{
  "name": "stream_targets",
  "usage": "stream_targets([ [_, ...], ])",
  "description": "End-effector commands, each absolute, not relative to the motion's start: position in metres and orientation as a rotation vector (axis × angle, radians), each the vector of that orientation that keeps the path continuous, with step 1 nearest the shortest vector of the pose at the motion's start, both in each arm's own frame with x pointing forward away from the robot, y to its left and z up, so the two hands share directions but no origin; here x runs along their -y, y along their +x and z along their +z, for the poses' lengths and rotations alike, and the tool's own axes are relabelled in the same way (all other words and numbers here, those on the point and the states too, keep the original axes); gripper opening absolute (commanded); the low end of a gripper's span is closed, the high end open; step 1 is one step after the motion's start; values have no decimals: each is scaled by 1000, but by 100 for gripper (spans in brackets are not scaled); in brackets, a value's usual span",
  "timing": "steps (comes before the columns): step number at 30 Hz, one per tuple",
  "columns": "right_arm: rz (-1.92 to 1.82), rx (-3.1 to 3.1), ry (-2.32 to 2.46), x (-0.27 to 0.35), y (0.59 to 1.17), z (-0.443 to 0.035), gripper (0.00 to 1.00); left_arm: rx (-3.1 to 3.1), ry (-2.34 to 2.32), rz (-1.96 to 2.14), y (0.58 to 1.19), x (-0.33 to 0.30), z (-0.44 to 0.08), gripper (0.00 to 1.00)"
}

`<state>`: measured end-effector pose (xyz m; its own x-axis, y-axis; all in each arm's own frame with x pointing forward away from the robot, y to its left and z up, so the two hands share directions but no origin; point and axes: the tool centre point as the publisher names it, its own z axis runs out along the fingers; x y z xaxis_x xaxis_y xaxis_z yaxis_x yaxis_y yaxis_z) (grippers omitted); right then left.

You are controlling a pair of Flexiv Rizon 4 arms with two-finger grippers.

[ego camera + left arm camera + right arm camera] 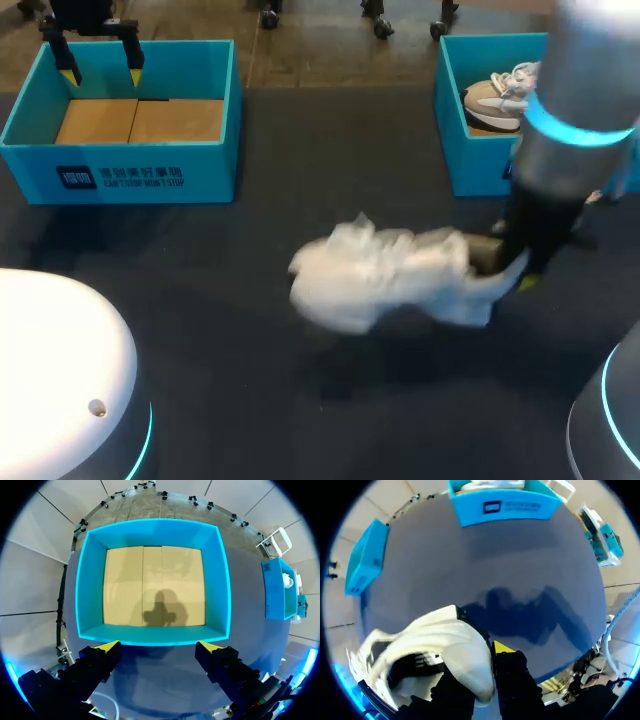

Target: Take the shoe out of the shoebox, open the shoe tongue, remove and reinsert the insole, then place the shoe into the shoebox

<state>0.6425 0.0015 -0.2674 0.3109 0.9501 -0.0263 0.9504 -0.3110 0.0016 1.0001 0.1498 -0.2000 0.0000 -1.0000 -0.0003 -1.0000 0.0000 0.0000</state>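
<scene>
White shoe is low over the dark counter, in front and right of the empty shoebox; right jaws are closed on its heel. Left jaws hang over that shoebox, wide open, holding nothing.

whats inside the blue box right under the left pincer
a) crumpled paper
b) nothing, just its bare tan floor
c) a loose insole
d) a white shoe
b: in the left wrist view the box ahead of the open left pincer shows only its bare tan floor with the pincer's shadow on it, while the white shoe is outside it.
</scene>
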Motion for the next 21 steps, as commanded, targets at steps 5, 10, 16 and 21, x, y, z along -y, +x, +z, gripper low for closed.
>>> stream_targets([
  [5,-171,-1732,2532,-61,652,-328,0,-2222,-2221,0,1000,-150,-200,100],
  [10,-171,-1732,2532,-61,652,-328,0,-2222,-2221,0,1000,-150,-200,100],
  [16,-171,-1732,2532,-61,652,-328,0,-2222,-2221,0,1000,-150,-200,100],
  [21,-210,-1718,2414,-90,645,-329,0,-2222,-2221,0,1000,-150,-200,100],
])
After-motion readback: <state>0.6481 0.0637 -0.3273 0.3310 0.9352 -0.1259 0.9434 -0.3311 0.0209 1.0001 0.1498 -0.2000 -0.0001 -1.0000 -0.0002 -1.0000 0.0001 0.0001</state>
